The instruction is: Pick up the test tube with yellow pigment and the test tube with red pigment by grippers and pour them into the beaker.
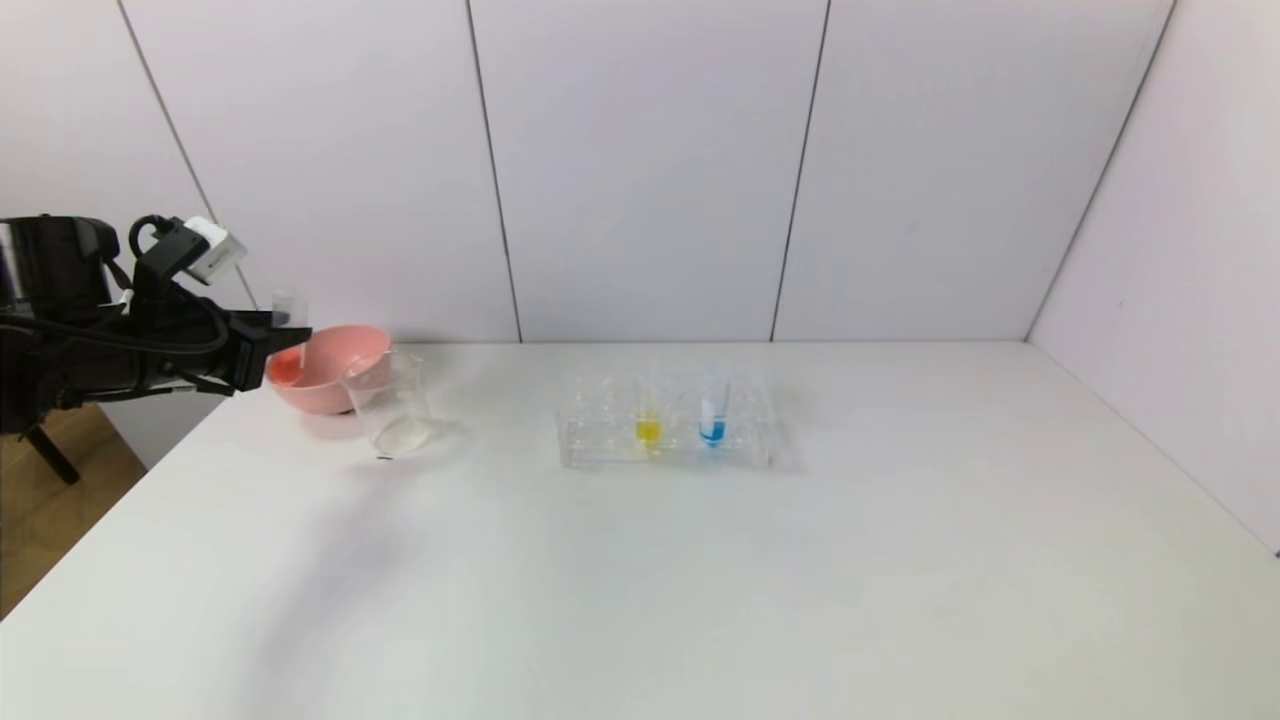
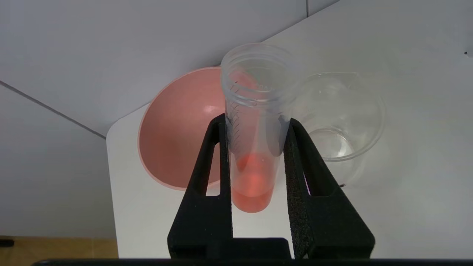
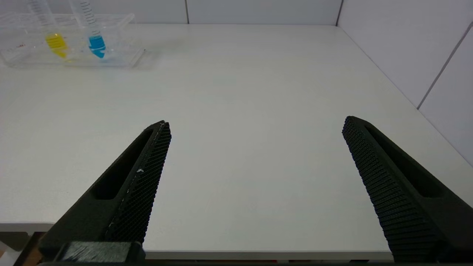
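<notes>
Left wrist view shows the left gripper [image 2: 255,122] clamped on the test tube with red pigment [image 2: 253,147], one black finger pressed against each side of the clear wall. The tube is slim and transparent, with a threaded open mouth, fine printed graduation marks down one side, and a rounded bottom where a shallow pool of red-orange liquid sits. Beyond the tube lie the pink bowl [image 2: 177,140] and the beaker [image 2: 343,118], a small clear cylinder with a pouring lip; the two stand just beside each other on the white table [image 2: 406,184]. From the head view, the left gripper [image 1: 285,340] holds the red tube [image 1: 287,335] at the table's far left edge, in front of the pink bowl [image 1: 330,380], with the beaker [image 1: 392,405] just to the right of the bowl. Whether the tube is over the bowl or short of it cannot be told. Near the middle of the table the clear tube rack [image 1: 665,425] holds the test tube with yellow pigment [image 1: 648,420], yellow liquid in its tip, and next to it a tube with blue liquid [image 1: 712,420]. The right wrist view shows the right gripper [image 3: 255,125] with its fingers spread wide, holding nothing, low over the table's near right part, well apart from the rack [image 3: 111,59].
</notes>
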Controlling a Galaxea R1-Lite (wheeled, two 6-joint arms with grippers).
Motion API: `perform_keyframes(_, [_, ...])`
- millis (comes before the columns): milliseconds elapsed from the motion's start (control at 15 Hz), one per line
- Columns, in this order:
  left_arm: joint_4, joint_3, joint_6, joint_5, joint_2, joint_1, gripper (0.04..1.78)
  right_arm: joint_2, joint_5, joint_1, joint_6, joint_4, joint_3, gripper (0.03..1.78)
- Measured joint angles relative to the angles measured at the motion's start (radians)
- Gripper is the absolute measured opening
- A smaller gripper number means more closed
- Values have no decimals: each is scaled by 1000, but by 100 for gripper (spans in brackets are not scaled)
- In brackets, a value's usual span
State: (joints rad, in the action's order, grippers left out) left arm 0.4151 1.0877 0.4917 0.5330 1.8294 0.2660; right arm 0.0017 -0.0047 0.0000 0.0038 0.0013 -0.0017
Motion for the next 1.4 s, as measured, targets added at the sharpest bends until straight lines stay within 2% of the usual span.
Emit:
perform_keyframes(133, [1, 5, 15, -1, 4, -1, 43, 0, 0, 0, 0, 0, 0, 170])
perform_keyframes(667, [-26, 69, 221, 0, 46, 0, 43, 0, 0, 0, 0, 0, 0, 170])
perform_keyframes(800, [-93, 94, 264, 0, 46, 2, 43, 0, 0, 1, 0, 0, 0, 170])
perform_keyframes(1067, [-244, 176, 446, -7, 46, 11, 43, 0, 0, 0, 0, 0, 0, 170])
perform_keyframes(1400, [-302, 209, 497, -3, 50, 13, 43, 0, 0, 0, 0, 0, 0, 170])
